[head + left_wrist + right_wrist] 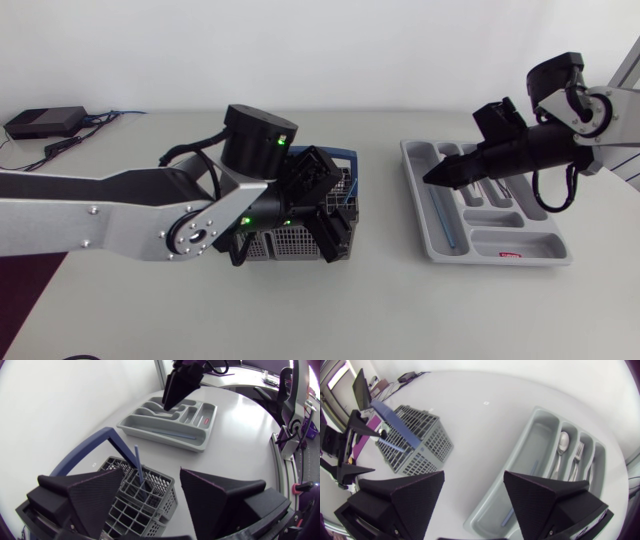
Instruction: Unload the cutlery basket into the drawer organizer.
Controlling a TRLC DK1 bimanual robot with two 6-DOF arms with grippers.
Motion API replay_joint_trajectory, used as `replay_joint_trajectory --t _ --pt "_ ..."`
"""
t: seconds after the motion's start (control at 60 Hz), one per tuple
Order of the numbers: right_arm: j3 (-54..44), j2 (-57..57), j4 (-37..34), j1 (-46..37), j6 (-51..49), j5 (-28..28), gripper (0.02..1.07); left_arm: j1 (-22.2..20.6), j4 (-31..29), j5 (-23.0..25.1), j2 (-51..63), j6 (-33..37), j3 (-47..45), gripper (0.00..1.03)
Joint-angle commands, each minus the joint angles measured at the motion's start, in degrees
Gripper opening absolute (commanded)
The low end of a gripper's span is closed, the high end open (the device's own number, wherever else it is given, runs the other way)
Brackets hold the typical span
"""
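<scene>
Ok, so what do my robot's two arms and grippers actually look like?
The left arm has flat silver-grey links dotted with small bolts, round black joints with green lights, and black cables. The right arm is pale with black joints and a looping black cable. The left gripper and the right gripper are matte black, each with two broad wedge-shaped fingers.

Just a plain matte white tabletop (300, 310) here, curved along one edge, evenly lit with only soft, faint shadows on it. A small flat black box (42, 122) with thin black cables (78, 138) sits at its far corner, well apart from the left gripper (152, 474) fingers.
</scene>
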Motion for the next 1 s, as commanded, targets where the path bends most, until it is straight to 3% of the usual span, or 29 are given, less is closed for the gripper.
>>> replay_joint_trajectory --t 0.0,0.083,0.233,0.35,0.6,0.683,0.75,0.983 --pt "-4.57 -2.35 1.80 2.36 -1.43 -0.39 0.89 -0.47 2.28 -0.60 1.86 0.67 -1.49 0.83" --pt "-7.12 -3.67 3.20 4.47 -1.70 -0.12 0.89 -0.55 3.16 -0.60 3.18 0.76 -0.97 0.75" --pt "-9.31 -4.98 4.43 7.11 -2.14 0.14 0.89 -0.55 4.12 -0.69 5.29 1.11 0.35 0.75" --pt "-10.63 -5.69 5.66 9.30 -2.05 0.41 0.89 -0.29 5.53 -0.69 6.26 1.46 0.97 0.59" --pt "-11.86 -6.65 6.63 13.87 -1.96 2.25 0.89 0.50 7.46 -0.69 8.19 1.29 2.73 0.58" --pt "-12.04 -6.65 6.89 14.14 -1.96 2.51 0.89 0.76 7.81 -0.69 9.16 1.29 3.60 0.48" --pt "-12.30 -6.65 7.33 14.31 -2.05 2.51 0.89 1.12 8.17 -0.77 9.95 1.11 4.66 0.34" --pt "-13.27 -6.22 8.65 14.22 -2.58 2.51 0.89 1.73 9.22 -0.77 10.74 1.11 5.45 0.24"
